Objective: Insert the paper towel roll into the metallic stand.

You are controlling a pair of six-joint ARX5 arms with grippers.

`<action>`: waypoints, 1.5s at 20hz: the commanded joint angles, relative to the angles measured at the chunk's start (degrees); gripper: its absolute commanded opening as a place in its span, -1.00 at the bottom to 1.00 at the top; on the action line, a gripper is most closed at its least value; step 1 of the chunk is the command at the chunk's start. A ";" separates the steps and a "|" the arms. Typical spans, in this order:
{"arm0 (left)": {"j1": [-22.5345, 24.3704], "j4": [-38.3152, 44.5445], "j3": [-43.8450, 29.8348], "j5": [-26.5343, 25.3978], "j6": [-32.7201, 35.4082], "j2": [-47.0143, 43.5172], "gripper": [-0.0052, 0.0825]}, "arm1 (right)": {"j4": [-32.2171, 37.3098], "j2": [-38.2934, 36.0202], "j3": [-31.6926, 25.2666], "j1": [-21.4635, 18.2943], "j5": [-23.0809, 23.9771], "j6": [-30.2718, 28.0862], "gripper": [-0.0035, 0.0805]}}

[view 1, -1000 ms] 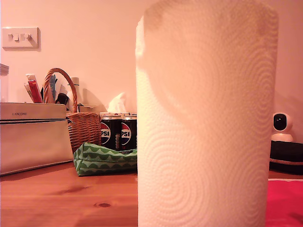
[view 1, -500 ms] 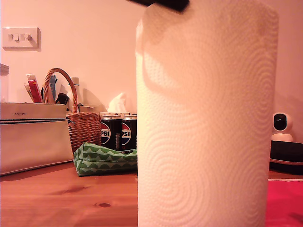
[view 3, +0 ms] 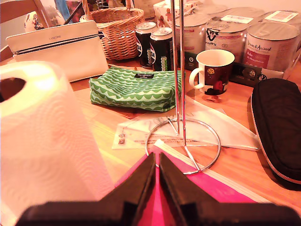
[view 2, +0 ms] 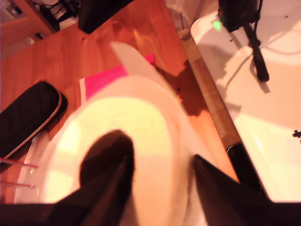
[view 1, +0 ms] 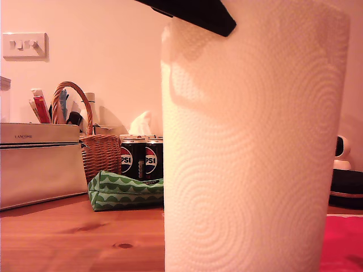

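**Operator:** Which step are we on?

**Robot:** The pick-up, by my judgement. My first gripper [view 2: 155,150] straddles the wall of the paper towel roll [view 1: 249,147], one finger down the hollow core and the other outside. It looks clenched on that wall. In the exterior view the black arm [view 1: 193,14] sits at twelve o'clock on the roll. The roll stands upright and fills most of that view.

**Operator:** And the other arm?

**Robot:** My second gripper [view 3: 157,160] is pinched together with nothing in it. It faces the metallic stand [view 3: 174,66], which is upright and bare, with the roll near it but apart.

**Operator:** What does the next move need?

**Robot:** You'd have to raise the roll above the stand's rounded top, which is cut off in my second wrist view. Then centre the core over the thin loop and lower it straight. A tilted roll would likely snag the wire or tip the light stand.

**Operator:** What's the setting?

**Robot:** A wooden table [view 1: 74,232] with a pink mat [view 1: 343,243] that reaches under the stand's ring base. In the exterior view, a wicker basket [view 1: 99,153] and cola cans [view 1: 142,160] are at nine o'clock from the roll. A green pouch [view 1: 125,191] is at about eight. A switch plate [view 1: 24,45] is on the plain wall at ten.
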 commanded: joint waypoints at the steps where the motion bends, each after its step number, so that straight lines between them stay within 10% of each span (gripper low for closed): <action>1: -0.20 -2.34 -0.33 -0.63 0.17 2.08 -0.33 | 0.24 0.35 0.70 0.17 0.00 -0.39 -0.94; 7: -0.20 -3.80 -0.33 -0.94 0.17 2.75 -0.94 | 0.20 0.35 0.70 0.17 0.00 -0.39 -0.94; 17: -0.17 -17.75 7.63 -1.25 -0.09 1.92 -0.94 | 4.22 3.54 0.70 0.22 -0.68 -0.31 -0.77; 30: 2.56 -19.06 10.60 -8.90 -0.09 -5.75 -0.94 | 34.75 30.05 -2.78 1.36 -2.21 0.07 -0.66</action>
